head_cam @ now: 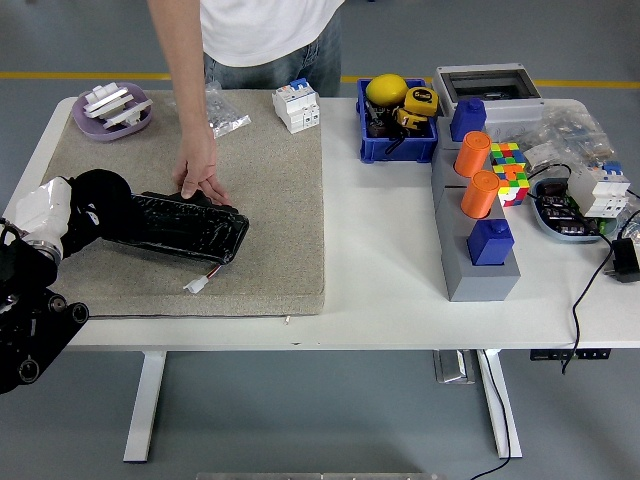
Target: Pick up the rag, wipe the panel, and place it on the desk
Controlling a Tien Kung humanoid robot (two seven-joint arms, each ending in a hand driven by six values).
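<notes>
While the person's hand [201, 176] presses down on the far edge of the glossy black rectangular panel [190, 224], the robot's left hand [100, 200] sits at the panel's 9 o'clock end, black and bunched. Whether a rag is under that hand cannot be told; no separate cloth shows, and the fingers cannot be made out, so its grip cannot be told either. A white wrist cuff [42, 210] shows just behind the hand, with the black arm dropping off toward 7 o'clock past the desk edge.

The panel lies flat on a beige felt mat [270, 200] that covers the left half of the white desk [380, 290]. A small white connector on a thin wire [198, 283] lies on the mat just off the panel's 5 o'clock corner.

At the mat's 11 o'clock corner, a purple shallow dish [112, 112] holds white parts. At 12 o'clock, a white circuit breaker [297, 106] stands near a clear plastic bag [224, 115].

Toward 2 o'clock on the desk: a blue plastic bin [397, 135] with a yellow round object and a tape measure, a grey stepped block [470, 255] carrying two orange cylinders [472, 154] and blue blocks, and a multicoloured puzzle cube [508, 168].
</notes>
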